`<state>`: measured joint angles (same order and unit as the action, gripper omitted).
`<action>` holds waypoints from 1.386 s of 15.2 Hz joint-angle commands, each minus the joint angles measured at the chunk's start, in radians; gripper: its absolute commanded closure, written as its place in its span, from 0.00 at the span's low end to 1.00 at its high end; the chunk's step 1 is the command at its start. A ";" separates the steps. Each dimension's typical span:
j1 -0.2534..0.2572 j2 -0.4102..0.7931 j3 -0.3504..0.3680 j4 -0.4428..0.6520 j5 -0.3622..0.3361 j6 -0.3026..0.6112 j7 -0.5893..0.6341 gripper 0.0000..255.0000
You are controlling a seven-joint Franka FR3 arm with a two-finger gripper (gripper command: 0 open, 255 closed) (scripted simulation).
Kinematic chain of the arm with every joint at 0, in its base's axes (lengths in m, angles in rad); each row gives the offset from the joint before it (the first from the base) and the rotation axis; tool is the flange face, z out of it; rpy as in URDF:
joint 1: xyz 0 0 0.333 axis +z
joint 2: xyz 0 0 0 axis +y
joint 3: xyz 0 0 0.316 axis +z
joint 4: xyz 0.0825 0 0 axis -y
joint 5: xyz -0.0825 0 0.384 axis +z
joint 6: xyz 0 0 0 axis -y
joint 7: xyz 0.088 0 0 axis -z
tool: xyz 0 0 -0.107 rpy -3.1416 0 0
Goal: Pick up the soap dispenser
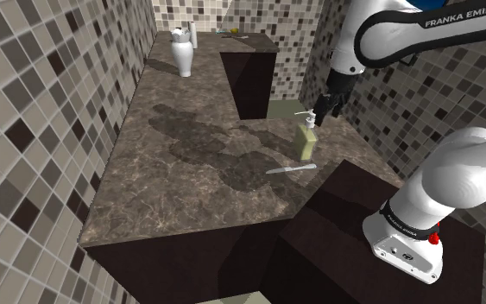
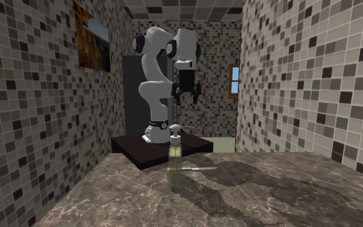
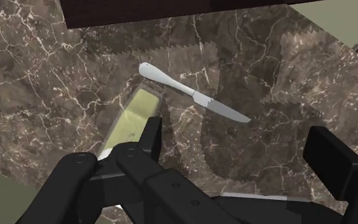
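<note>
Room: tiled walls (image 1: 34,129) in small mosaic, brown veined stone counter (image 1: 189,173).
Claw: gripper (image 1: 327,105) hangs above the counter, fingers (image 3: 149,137) spread wide apart, nothing between them.
Task thing: soap dispenser (image 1: 306,138), yellow-green with white pump, upright below the claw, untouched.
Hidden: in the wrist view one finger covers the pump.
Beside: knife (image 3: 193,92) lies flat under the claw.
Unclear: white vase (image 1: 181,53) far beyond the claw.

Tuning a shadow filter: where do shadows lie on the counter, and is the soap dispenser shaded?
Shoulder view: a dark shadow spreads over the counter left of the lit soap dispenser. Second exterior view: it streaks the foreground. Wrist view: jagged-edged shadow beside the knife.
</note>
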<state>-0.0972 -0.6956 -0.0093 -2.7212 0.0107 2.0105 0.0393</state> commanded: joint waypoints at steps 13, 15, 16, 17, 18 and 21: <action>-0.236 0.468 0.011 -0.096 -0.256 0.737 0.164 0.00; -0.268 0.526 0.019 -0.089 -0.307 0.798 0.204 0.00; -0.274 0.543 0.022 -0.090 -0.320 0.816 0.216 0.00; -0.281 0.561 0.025 -0.090 -0.336 0.834 0.228 0.00; -0.288 0.579 0.028 -0.090 -0.353 0.851 0.243 0.00; -0.313 0.635 0.037 -0.086 -0.420 0.902 0.297 0.00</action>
<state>-0.4026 -0.0793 0.0249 -2.8112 -0.3887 2.8975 0.3199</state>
